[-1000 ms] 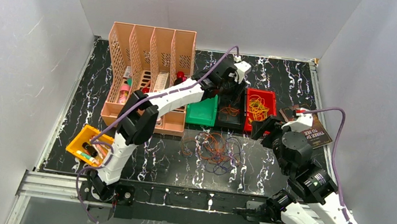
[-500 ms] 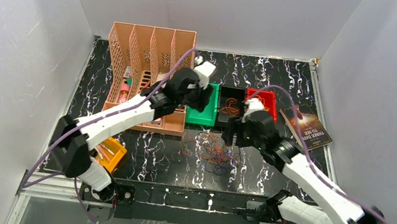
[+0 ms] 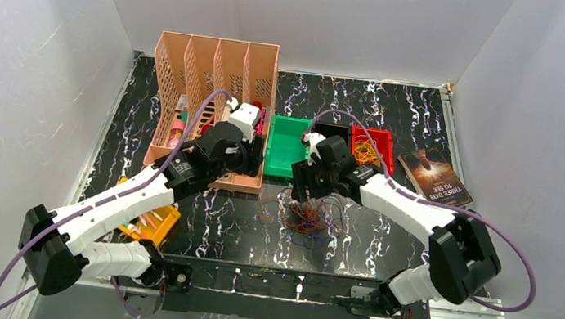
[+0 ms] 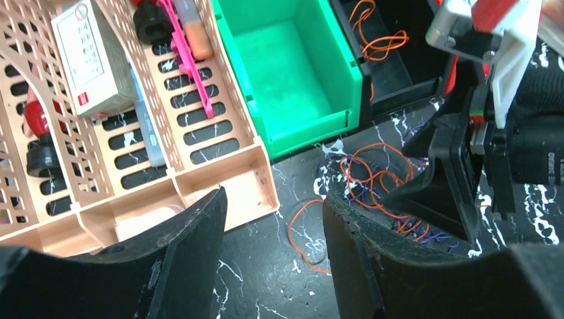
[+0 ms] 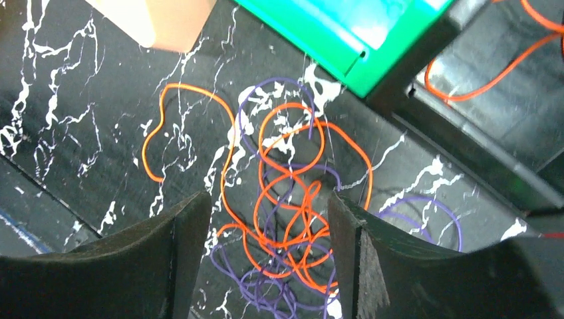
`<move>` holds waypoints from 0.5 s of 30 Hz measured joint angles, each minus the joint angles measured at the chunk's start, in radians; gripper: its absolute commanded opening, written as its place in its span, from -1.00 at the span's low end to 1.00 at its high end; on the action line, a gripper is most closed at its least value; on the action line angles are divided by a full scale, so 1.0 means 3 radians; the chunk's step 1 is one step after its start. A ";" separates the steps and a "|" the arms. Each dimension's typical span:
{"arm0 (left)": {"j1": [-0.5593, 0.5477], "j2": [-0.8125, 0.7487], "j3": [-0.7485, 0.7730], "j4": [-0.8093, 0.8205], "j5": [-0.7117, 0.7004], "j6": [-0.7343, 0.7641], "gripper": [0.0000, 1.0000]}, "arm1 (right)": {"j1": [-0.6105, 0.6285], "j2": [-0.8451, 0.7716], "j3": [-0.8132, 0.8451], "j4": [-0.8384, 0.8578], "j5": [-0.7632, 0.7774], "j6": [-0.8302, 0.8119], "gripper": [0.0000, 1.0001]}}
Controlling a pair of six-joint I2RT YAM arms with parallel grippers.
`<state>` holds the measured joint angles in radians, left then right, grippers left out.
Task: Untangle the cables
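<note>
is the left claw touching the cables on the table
apart. the top external view shows the left claw over the front corner of the peach organizer, while the cables lie further right on the table, a gap between them.

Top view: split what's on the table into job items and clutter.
Job: cable tangle; orange cables in the black bin; yellow cables in the red bin; probably the green bin.
Clutter: peach file organiser; book; yellow tray.

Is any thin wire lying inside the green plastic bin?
No, the green plastic bin is bare inside; the orange wire loops lie in the black bin beside it.
</note>
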<state>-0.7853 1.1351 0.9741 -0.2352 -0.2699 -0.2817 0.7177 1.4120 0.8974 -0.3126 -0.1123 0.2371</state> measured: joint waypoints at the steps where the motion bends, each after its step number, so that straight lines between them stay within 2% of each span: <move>1: 0.0001 -0.0001 -0.0022 -0.0014 -0.0013 -0.0024 0.06 | 0.0000 0.0084 0.0066 0.0009 -0.0009 -0.0042 0.42; 5: 0.0003 -0.0001 -0.0113 -0.0048 -0.0038 -0.0111 0.05 | 0.0000 0.0295 0.0187 0.0025 -0.0011 -0.0155 0.38; 15: 0.0003 -0.0145 -0.0167 -0.0078 -0.0123 -0.0237 0.05 | 0.0000 0.0649 0.0337 0.0029 -0.0005 -0.0295 0.08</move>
<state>-0.7845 1.0916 0.9241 -0.2584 -0.3069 -0.3527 0.7177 1.6066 0.9985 -0.3038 -0.1139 0.1486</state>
